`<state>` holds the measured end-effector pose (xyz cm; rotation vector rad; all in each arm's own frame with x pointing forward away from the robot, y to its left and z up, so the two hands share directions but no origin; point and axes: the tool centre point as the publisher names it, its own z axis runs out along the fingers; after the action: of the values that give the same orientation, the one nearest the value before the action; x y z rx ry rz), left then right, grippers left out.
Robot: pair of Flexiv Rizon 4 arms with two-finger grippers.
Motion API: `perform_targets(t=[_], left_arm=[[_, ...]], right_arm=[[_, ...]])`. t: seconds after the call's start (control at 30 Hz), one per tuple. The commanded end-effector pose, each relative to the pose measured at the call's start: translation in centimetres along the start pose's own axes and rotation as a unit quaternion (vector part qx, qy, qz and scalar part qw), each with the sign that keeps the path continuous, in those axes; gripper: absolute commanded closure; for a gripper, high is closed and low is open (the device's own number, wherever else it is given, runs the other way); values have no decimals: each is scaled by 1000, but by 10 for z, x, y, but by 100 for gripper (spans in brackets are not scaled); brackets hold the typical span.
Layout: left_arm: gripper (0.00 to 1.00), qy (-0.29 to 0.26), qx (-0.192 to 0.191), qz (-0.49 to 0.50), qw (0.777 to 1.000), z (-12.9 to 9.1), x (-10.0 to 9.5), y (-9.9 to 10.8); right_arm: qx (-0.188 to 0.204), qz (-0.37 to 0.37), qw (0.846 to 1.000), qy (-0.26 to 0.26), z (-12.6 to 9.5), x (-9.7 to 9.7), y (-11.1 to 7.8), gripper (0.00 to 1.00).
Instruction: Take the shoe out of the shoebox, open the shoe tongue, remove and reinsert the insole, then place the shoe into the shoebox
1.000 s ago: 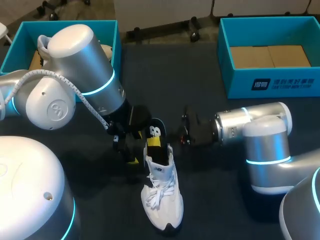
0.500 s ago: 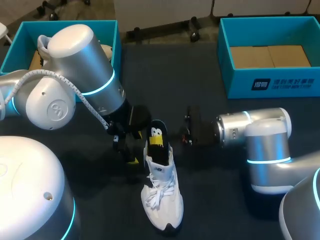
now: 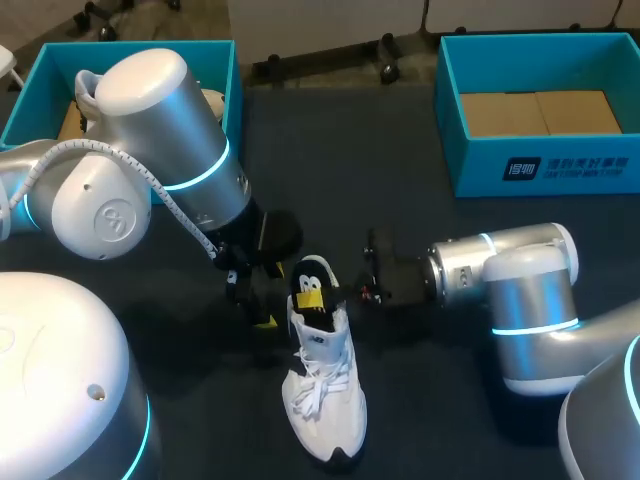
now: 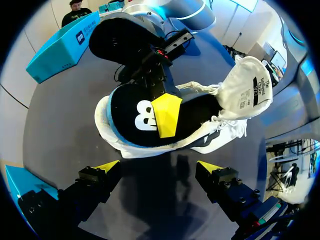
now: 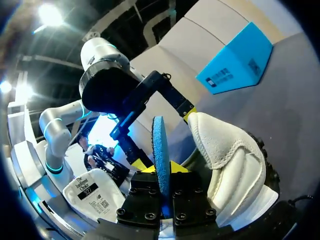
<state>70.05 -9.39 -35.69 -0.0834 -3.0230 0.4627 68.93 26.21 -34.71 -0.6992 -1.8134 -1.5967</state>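
**Insole half out of the sneaker, mid-table**

On the dark table (image 3: 420, 400), the left shoebox (image 3: 228, 80) and the right shoebox (image 3: 540, 165) sit at the far corners. The white sneaker (image 3: 322, 390) stands mid-table, toe toward the near edge, with its tongue (image 4: 250, 95) folded back. The right gripper (image 5: 161, 172) pinches the black insole (image 3: 312, 285), which sits partly in the heel opening. The left gripper (image 4: 159, 166) hangs wide apart beside the shoe, holding nothing. Unboxing and opening the tongue look done. I can't tell whether the insole is leaving or returning, and boxing the shoe is left.
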Motion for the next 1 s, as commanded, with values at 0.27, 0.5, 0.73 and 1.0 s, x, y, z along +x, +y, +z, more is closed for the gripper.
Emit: perform_targets(t=[0.27, 0.5, 0.73, 1.0], left_arm=[[0, 0, 0, 0, 1000, 2, 0, 0], [0, 0, 0, 0, 1000, 2, 0, 0], [0, 0, 0, 0, 1000, 2, 0, 0], [0, 0, 0, 0, 1000, 2, 0, 0]], right_arm=[[-11, -36, 999, -12, -2, 12, 15, 52], [-11, -52, 998, -16, -4, 11, 29, 51], [-19, -42, 999, -12, -6, -3, 35, 100], [-18, -13, 1000, -14, -4, -10, 24, 100]])
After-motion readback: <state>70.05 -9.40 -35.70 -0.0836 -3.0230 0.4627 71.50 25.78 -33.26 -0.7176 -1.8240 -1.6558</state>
